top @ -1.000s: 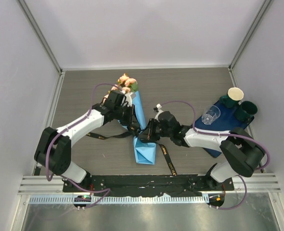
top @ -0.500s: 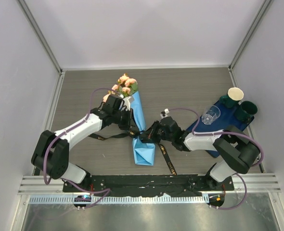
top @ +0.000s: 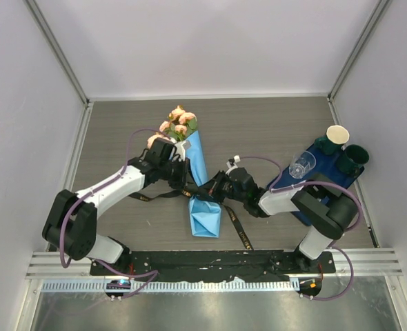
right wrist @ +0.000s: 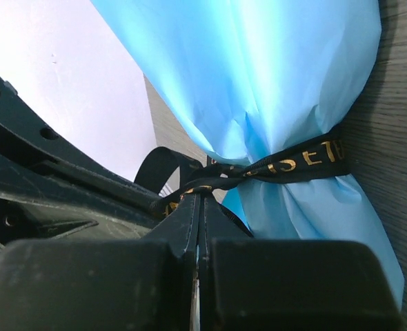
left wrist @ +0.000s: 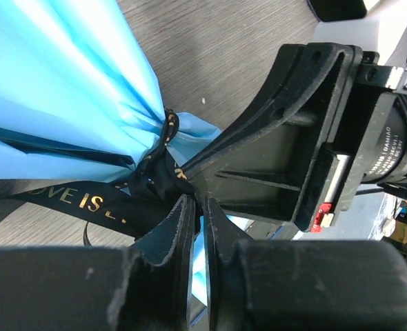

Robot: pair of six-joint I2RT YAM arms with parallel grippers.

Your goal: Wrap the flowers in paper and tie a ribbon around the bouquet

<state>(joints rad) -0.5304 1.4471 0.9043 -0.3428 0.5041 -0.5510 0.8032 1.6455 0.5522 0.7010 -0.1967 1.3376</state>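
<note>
Bouquet (top: 198, 172): lies flat mid-table, flowers (top: 179, 124) toward the far wall, the paper (top: 205, 219) with its folded end toward the arm bases.
Ribbon (right wrist: 296, 162): cinched round the paper's narrow waist; one tail runs left under the left arm, the other toward the near edge.
Right gripper (right wrist: 199, 196): clamped on the ribbon just beside the cinch.
Left gripper (left wrist: 195, 207): at the knot, jaws a slit apart; cannot tell whether it pinches.
Room: grey table (top: 272, 131) shows between blooms and far wall; navy mat (top: 321, 178) with cups (top: 355, 158) sits by the right wall.

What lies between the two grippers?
The tied waist of the bouquet, with the ribbon around it; the top view shows it between left gripper and right gripper.
</note>
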